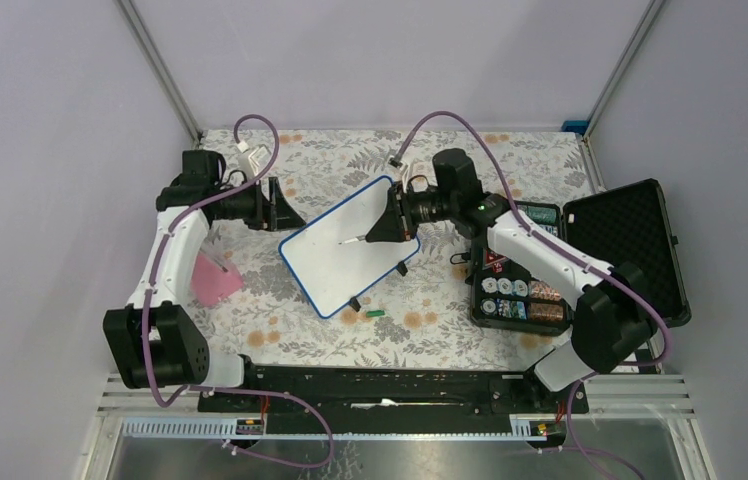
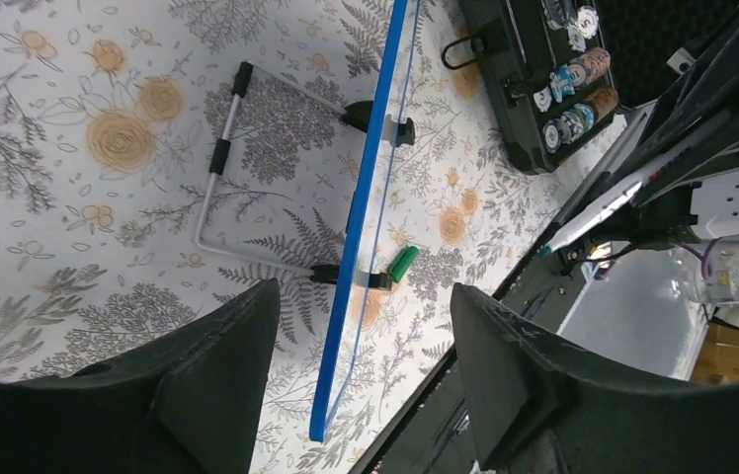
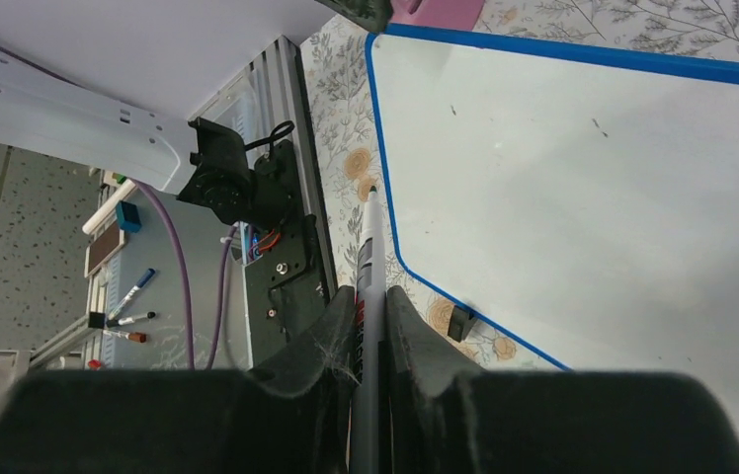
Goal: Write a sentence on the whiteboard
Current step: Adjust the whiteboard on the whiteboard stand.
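Right hand [image 3: 370, 308], angled downward, pinches a marker [image 3: 369, 242] over the whiteboard [image 3: 583, 197].

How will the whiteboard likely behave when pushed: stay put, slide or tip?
The whiteboard looks thin and rigid, probably light. It leans on a wire stand with small black feet, and the left gripper is not holding it, so a push from the marker may slide or tip it.

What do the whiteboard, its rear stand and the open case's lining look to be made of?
By looks alone: the whiteboard has a glossy white face, probably coated or laminated, given its soft sheen; its blue frame looks like plastic; the stand is thin silvery metal wire with black sleeves; the case lining is matte black foam, judging by its dimpled texture.
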Action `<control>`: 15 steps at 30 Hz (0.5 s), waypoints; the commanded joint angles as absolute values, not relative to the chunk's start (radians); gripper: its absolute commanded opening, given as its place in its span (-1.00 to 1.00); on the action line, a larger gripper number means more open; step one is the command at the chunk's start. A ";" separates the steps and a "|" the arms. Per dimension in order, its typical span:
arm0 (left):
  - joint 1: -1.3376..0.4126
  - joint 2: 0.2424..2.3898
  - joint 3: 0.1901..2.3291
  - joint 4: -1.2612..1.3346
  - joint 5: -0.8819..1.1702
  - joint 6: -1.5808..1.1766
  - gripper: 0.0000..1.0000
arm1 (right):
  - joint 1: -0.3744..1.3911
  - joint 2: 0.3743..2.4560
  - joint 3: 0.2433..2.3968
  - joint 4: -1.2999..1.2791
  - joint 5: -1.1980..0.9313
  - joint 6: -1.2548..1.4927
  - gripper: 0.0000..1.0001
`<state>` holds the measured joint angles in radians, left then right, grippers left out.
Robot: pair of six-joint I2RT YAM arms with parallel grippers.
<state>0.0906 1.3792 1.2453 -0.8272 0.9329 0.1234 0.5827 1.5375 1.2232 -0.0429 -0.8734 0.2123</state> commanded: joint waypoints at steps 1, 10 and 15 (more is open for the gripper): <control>0.091 1.353 1.213 -0.738 0.993 0.071 0.35 | 0.624 1.536 1.194 0.098 -0.831 0.198 -1.00; 0.089 1.371 1.170 -0.726 1.004 0.069 0.18 | 0.717 1.597 1.230 0.131 -0.770 0.192 -1.00; 0.088 1.372 1.163 -0.720 1.001 0.080 0.03 | 0.755 1.621 1.244 0.124 -0.722 0.185 -1.00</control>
